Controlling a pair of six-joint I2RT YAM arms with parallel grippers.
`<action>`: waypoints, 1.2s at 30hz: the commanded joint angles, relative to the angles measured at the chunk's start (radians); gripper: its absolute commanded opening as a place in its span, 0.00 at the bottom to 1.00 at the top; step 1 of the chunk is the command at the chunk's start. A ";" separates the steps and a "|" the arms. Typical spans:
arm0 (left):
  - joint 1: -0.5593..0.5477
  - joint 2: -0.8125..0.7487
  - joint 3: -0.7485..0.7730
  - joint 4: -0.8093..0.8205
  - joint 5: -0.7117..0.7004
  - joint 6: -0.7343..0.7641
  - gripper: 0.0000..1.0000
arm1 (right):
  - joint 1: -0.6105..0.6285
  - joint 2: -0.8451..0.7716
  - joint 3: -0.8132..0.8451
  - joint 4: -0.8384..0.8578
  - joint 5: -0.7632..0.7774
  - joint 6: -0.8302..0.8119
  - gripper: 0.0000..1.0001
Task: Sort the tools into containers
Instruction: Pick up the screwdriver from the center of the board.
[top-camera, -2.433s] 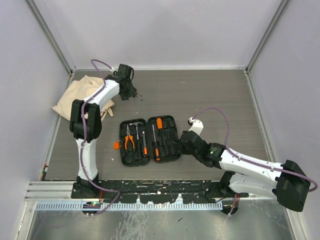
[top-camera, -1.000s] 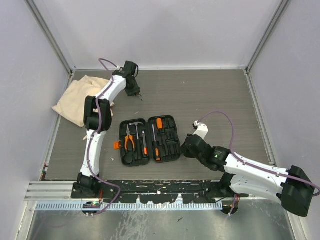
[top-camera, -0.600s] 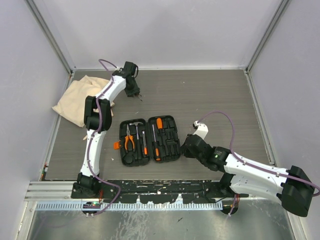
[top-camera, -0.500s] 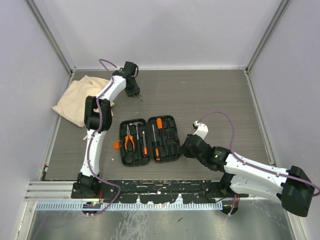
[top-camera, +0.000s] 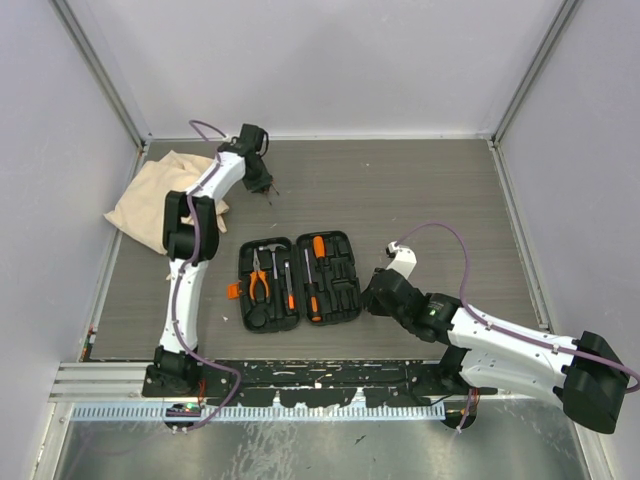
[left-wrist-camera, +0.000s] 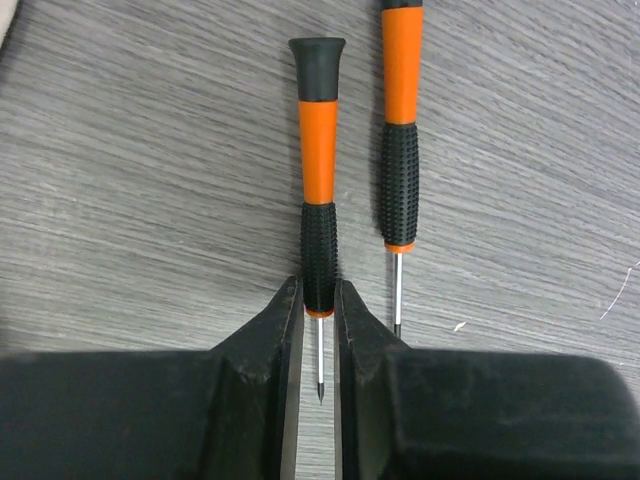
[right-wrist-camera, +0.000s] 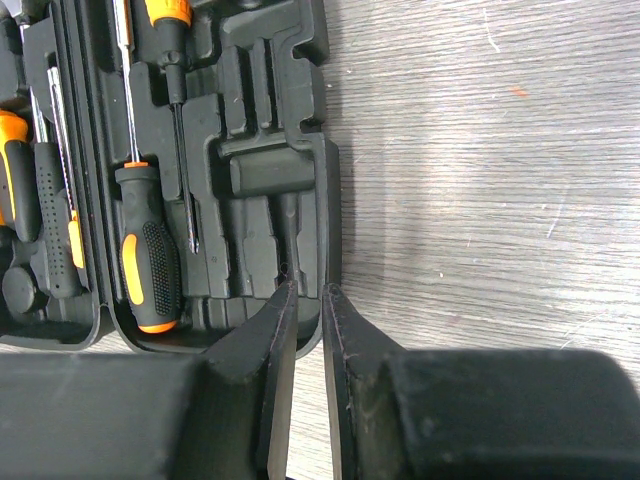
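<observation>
Two slim screwdrivers with orange-and-black handles lie side by side on the table left of centre, towards the back. My left gripper (left-wrist-camera: 318, 290) is shut on the black grip of the left screwdriver (left-wrist-camera: 318, 150), whose tip shows between the fingers. The second screwdriver (left-wrist-camera: 401, 120) lies free just to its right. An open black tool case (top-camera: 300, 280) sits mid-table with pliers (top-camera: 259, 283) and several screwdrivers in its slots. My right gripper (right-wrist-camera: 305, 290) hovers empty just above the case's near right corner. A large screwdriver (right-wrist-camera: 148, 260) rests in the case.
A crumpled beige cloth (top-camera: 150, 200) lies at the far left edge, close behind the left arm. An orange tab (top-camera: 234, 291) sticks out at the case's left side. Grey walls enclose the table on three sides.
The left gripper's jaws have closed in onto the left screwdriver's grip, and the left wrist has shifted slightly leftward. The right arm and the case have not moved.
</observation>
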 joint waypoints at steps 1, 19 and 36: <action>0.025 -0.049 -0.109 -0.014 -0.044 0.043 0.11 | -0.004 -0.002 0.003 0.020 0.030 0.014 0.22; -0.018 -0.564 -0.552 0.125 0.008 0.076 0.05 | -0.007 0.011 0.029 0.114 0.164 0.059 0.22; -0.192 -0.843 -0.767 0.108 0.072 -0.017 0.03 | -0.152 -0.034 0.092 -0.043 0.017 0.235 0.21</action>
